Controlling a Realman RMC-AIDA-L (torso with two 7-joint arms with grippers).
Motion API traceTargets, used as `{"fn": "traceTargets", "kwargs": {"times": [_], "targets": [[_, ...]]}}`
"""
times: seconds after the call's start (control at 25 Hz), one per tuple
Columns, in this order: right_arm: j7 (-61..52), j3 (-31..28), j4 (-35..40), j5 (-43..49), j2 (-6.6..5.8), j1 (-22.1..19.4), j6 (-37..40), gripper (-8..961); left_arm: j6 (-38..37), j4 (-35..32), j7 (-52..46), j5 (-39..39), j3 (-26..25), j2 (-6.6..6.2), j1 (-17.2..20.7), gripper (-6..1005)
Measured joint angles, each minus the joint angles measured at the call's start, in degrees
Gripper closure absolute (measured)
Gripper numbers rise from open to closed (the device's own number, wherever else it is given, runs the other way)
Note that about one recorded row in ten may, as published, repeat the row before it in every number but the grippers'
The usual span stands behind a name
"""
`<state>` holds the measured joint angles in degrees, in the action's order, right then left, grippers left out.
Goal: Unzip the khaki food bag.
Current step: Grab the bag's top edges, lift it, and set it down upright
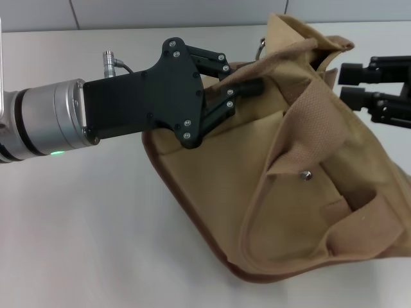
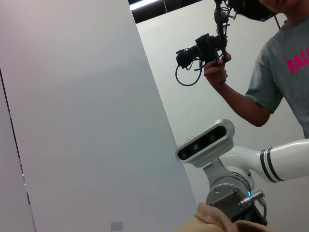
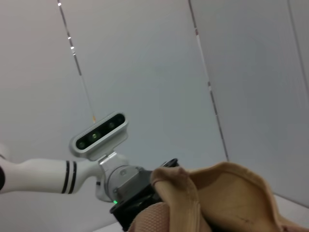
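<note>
The khaki food bag [image 1: 289, 199] lies tilted on the white table [image 1: 96, 224], with its brown-edged base toward me and a small metal snap [image 1: 306, 174] on the front pocket. A wide webbing handle [image 1: 318, 112] folds over its front. My left gripper [image 1: 247, 88] reaches in from the left and is shut on the fabric at the bag's top edge; the zipper is hidden there. My right gripper [image 1: 345, 85] is at the bag's upper right corner, beside the fabric. Bag fabric also shows in the left wrist view [image 2: 212, 220] and the right wrist view [image 3: 231, 193].
A metal ring [image 1: 262, 45] hangs at the bag's far top. The left wrist view shows a person [image 2: 280, 77] holding a camera rig [image 2: 203, 48] behind the robot. A grey wall [image 1: 192, 13] borders the table's far edge.
</note>
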<state>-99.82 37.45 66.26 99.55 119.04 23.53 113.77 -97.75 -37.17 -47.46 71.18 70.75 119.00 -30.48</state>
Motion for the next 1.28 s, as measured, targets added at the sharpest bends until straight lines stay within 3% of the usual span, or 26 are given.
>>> {"fn": "traceTargets", "kwargs": {"times": [0.64,1.16,1.28], "targets": [[-2.7,6.2,0.0,3.0,0.02,2.9,-2.8,513,-0.1,-0.2,0.0,0.0,0.5,-0.04,-0.2,924],[-4.4,6.7,-0.1,5.5,0.06,4.8,-3.7,512,-0.3,-0.4,0.0,0.1,0.5,0.00,-0.2,924],[-4.1,7.6,0.2,5.8,0.06,4.9,-4.2,607,-0.3,-0.5,0.0,0.1,0.5,0.00,-0.2,923]]}}
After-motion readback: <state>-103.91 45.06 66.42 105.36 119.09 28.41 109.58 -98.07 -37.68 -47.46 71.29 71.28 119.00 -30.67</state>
